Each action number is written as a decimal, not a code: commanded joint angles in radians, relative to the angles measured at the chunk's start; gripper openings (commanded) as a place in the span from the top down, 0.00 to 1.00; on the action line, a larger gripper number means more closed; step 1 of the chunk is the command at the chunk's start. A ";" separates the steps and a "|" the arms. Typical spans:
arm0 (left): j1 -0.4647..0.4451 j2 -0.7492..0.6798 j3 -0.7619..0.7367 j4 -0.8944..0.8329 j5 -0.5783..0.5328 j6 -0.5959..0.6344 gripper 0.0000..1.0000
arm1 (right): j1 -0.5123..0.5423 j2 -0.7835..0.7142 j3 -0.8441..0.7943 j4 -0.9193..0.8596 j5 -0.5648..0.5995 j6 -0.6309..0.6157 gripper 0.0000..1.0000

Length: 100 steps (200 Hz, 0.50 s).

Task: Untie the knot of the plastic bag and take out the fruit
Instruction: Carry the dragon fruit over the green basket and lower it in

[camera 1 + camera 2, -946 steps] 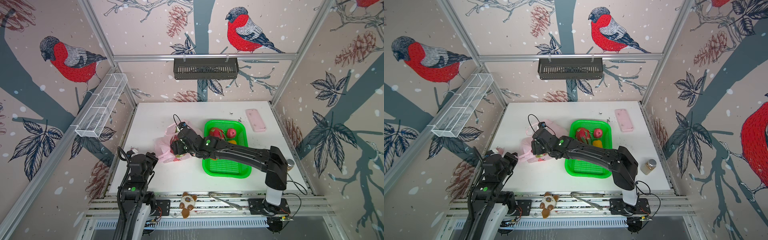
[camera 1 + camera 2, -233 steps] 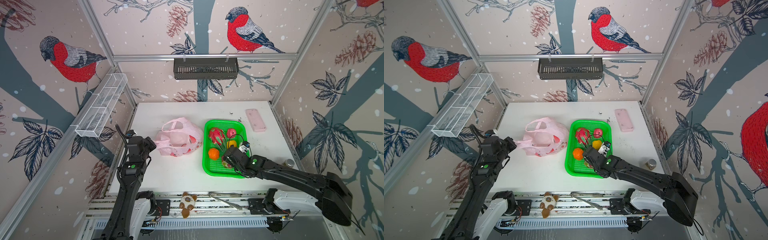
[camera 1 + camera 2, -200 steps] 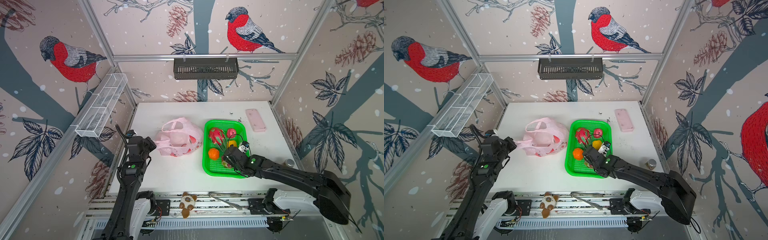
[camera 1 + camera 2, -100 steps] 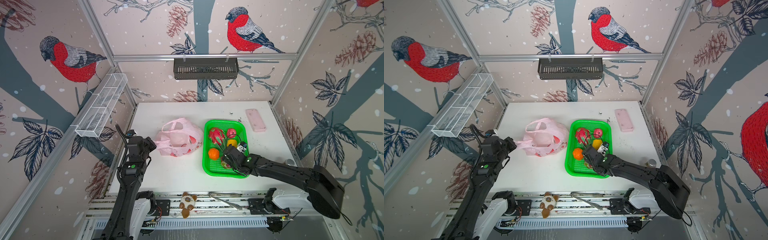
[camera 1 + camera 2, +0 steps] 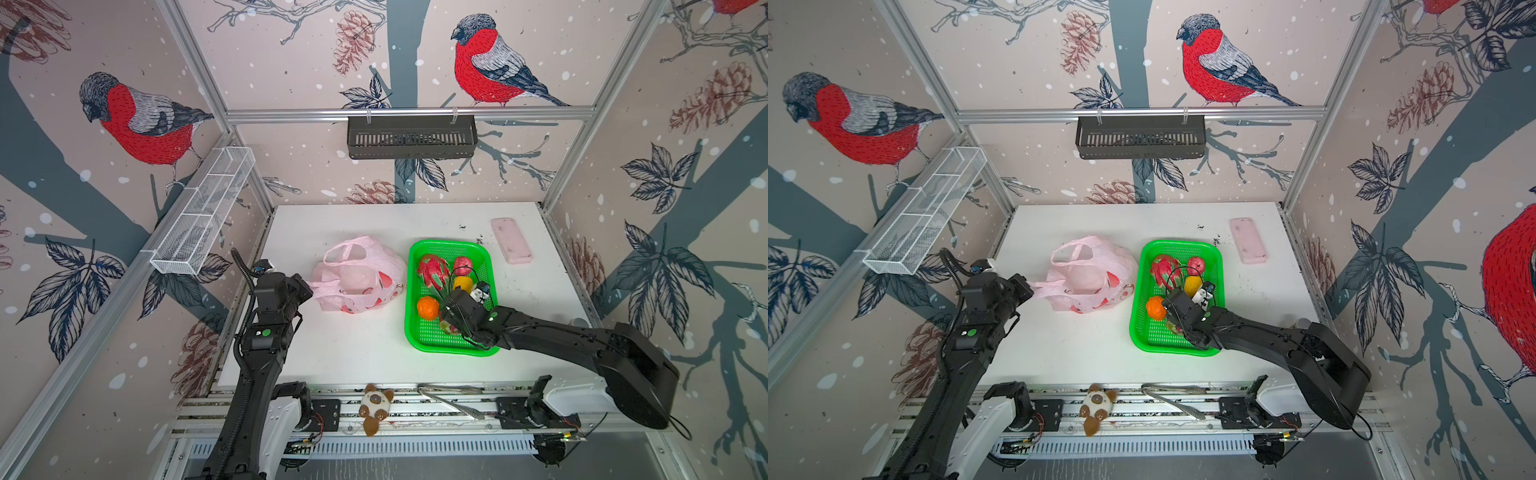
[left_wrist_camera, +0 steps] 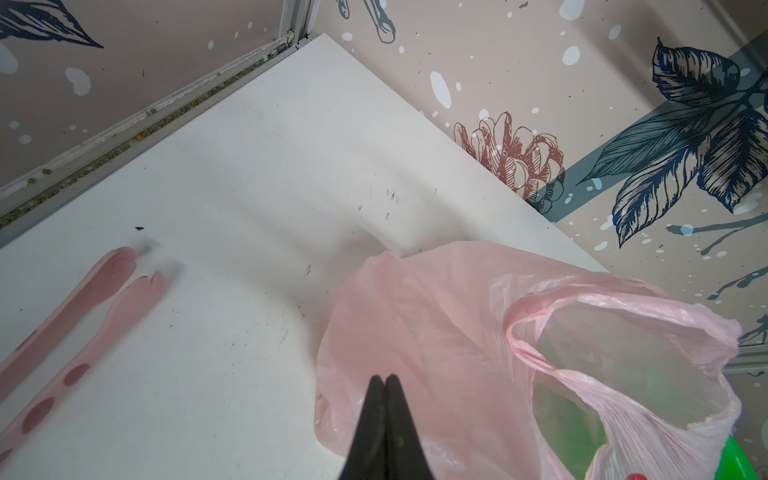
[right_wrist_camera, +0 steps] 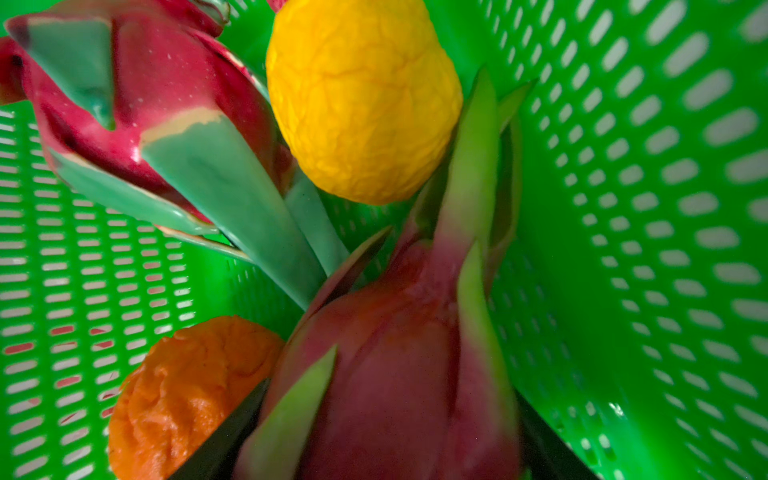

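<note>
The pale pink plastic bag (image 5: 357, 274) lies slack left of the green basket (image 5: 449, 347), its loop handles open; no knot shows on it. My left gripper (image 5: 309, 289) (image 6: 384, 378) is shut on the bag's left edge, which is drawn out towards it. In the basket lie a dragon fruit (image 5: 432, 272), a red fruit (image 5: 462, 266), a yellow one (image 7: 361, 99) and an orange one (image 5: 428, 307). My right gripper (image 5: 451, 326) (image 7: 386, 415) is low inside the basket, its fingers closed on either side of a second dragon fruit (image 7: 395, 353).
A flat pink slab (image 5: 511, 241) lies at the back right of the table. A black basket (image 5: 411, 137) hangs on the back wall and a white wire shelf (image 5: 203, 216) on the left wall. A plush toy (image 5: 376, 405) and tongs (image 5: 451, 399) rest on the front rail.
Seconds ago my right gripper was at the bag; it now holds a dragon fruit in the basket and has edged slightly left over the last second. The left arm has risen slightly and shifted a little.
</note>
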 commanded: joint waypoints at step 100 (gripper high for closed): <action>0.001 -0.005 -0.002 0.031 -0.001 0.004 1.00 | -0.003 0.020 0.014 -0.021 -0.027 -0.009 0.06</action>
